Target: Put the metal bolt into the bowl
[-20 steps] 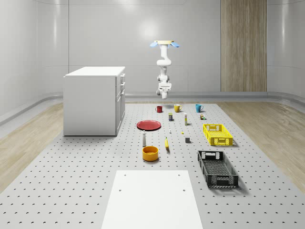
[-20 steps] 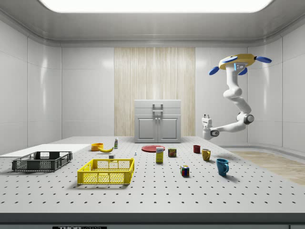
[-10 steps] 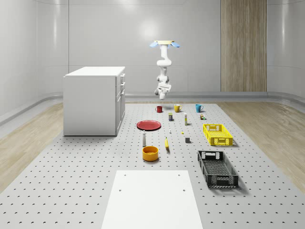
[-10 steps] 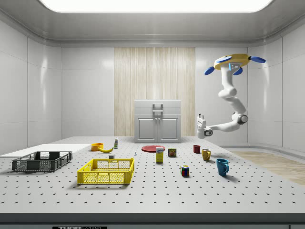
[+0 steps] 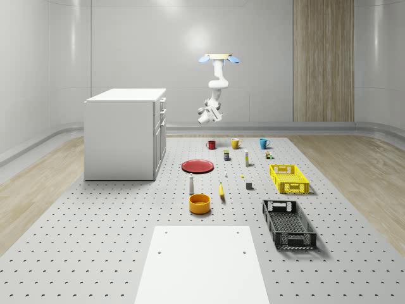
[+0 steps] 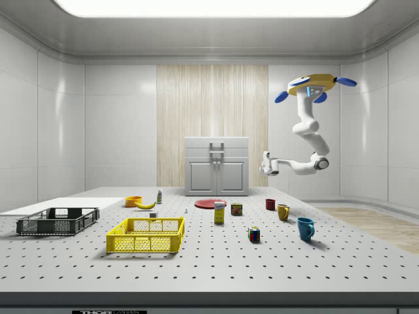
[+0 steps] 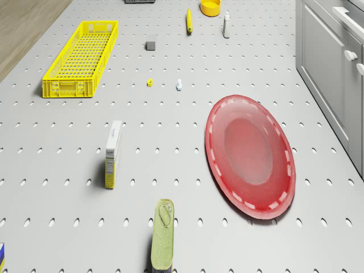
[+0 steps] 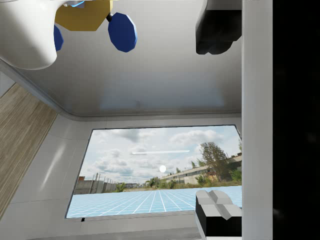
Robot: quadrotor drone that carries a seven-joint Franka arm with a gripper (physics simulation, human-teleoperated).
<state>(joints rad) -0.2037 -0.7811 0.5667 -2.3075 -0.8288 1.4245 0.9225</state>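
Note:
The metal bolt [image 7: 179, 85] is a small pale piece lying on the perforated table, near a tiny yellow piece [image 7: 149, 82]; it also shows as a speck [image 5: 226, 175] past the banana. The orange bowl [image 5: 199, 202] stands nearer the table's front, also seen in the side view [image 6: 133, 201] and the drone view [image 7: 210, 7]. The drone [image 5: 218, 58] hovers high over the table's far end, above the mugs. Its arm bends down and sideways, and the gripper [image 5: 202, 118] hangs in the air far from the bolt. In the wrist view the gripper [image 8: 218, 120] is open and empty, facing the ceiling.
A red plate [image 7: 250, 154] lies by the white cabinet [image 5: 125, 133]. A yellow crate [image 5: 288, 178] and a black crate [image 5: 288, 223] sit on the whole-scene view's right. A banana [image 5: 221, 190], white bottle [image 5: 191, 184], can [image 7: 163, 234], box [image 7: 113, 153] and mugs [image 5: 235, 143] stand about.
The drone has drifted to the side view's left. The arm has swung the gripper upward and toward the whole-scene view's left. Nothing on the table moved.

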